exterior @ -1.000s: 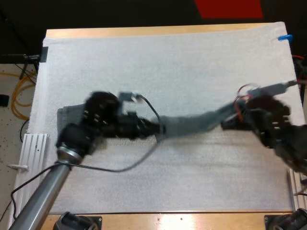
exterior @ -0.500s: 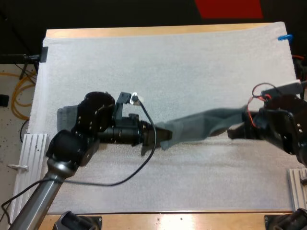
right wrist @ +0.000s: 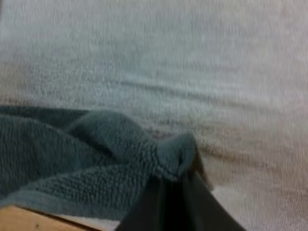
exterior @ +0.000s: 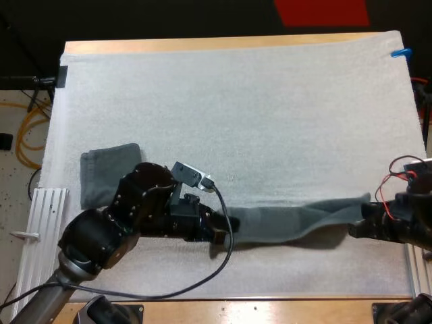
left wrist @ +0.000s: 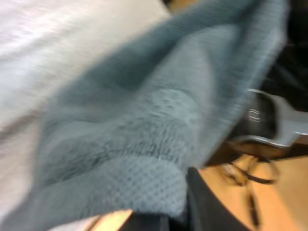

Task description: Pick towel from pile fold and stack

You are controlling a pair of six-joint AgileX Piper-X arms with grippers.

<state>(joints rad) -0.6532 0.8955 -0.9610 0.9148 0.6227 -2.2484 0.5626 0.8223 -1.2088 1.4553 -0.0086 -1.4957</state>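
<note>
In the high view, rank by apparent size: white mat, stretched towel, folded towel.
Largest: white mat.
Then stretched towel and folded towel, roughly alike; left arm hides part of the folded one, so unranked.

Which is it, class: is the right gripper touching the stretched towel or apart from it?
Touching. The right wrist view shows the right gripper pinching a bunched corner of the towel, its fingers pressing on it from both sides.

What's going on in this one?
Both arms hold one dark grey-green towel stretched out between them along the near part of the white mat. The left gripper pinches one end and the right gripper pinches the other. A second towel, folded, lies on the mat's left side, apart from the stretched one.
</note>
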